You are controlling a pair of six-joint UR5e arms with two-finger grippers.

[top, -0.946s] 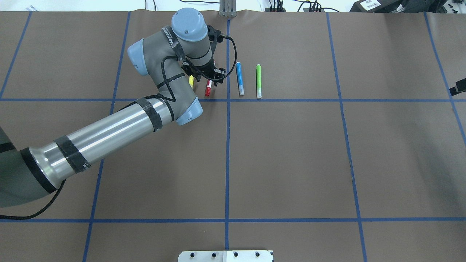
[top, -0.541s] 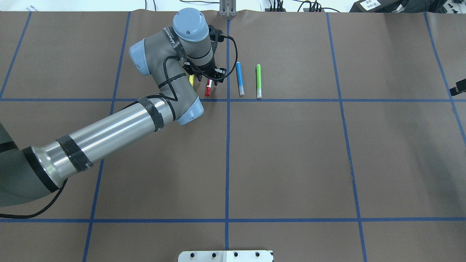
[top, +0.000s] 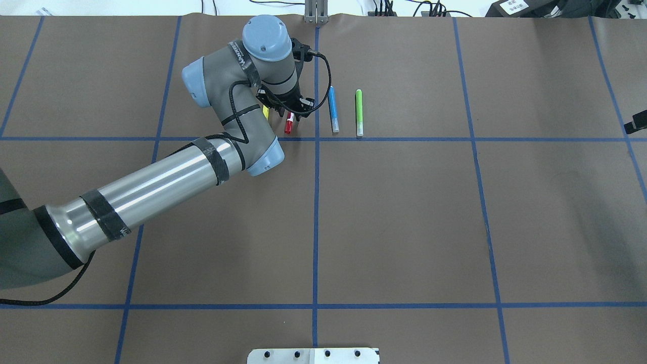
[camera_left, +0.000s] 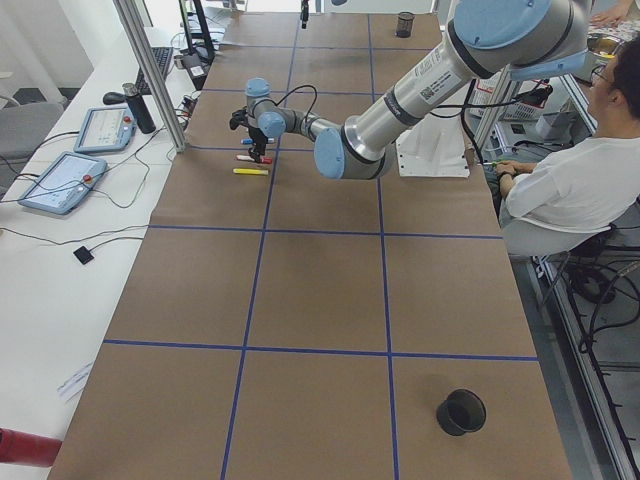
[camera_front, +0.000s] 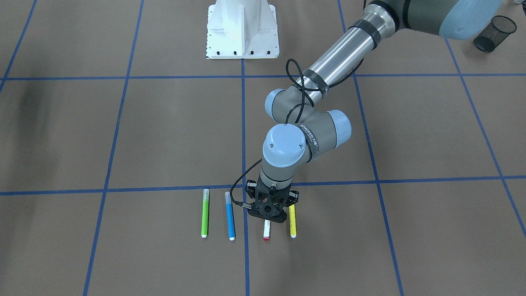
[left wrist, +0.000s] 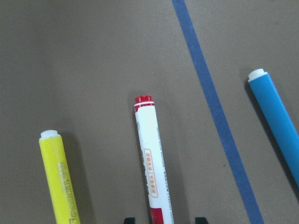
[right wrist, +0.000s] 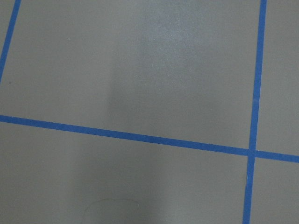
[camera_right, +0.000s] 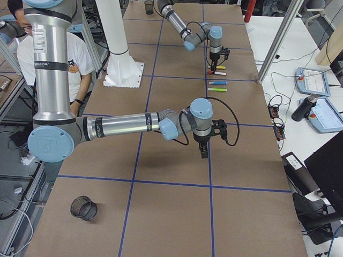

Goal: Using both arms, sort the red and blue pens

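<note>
My left gripper (top: 289,113) low over red pen (left wrist: 150,158), jaws open astride its barrel, pen flat on table (top: 404,227) between yellow marker (left wrist: 58,179) and blue pen (top: 332,108), right gripper (camera_right: 203,154) well apart, its jaws open.

Brown table (top: 404,227), blue tape grid (top: 316,227); 4 markers: lime-green marker (top: 359,111), blue pen (top: 332,107), yellow marker (left wrist: 58,177), red-and-white pen (left wrist: 150,158), lettering seemingly orange.

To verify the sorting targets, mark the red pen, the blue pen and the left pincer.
red pen (left wrist: 150,154): left wrist view, white barrel.
blue pen (top: 332,108): overhead view, mid-barrel.
left pincer (top: 289,112): overhead view, midway between fingertips.
</note>
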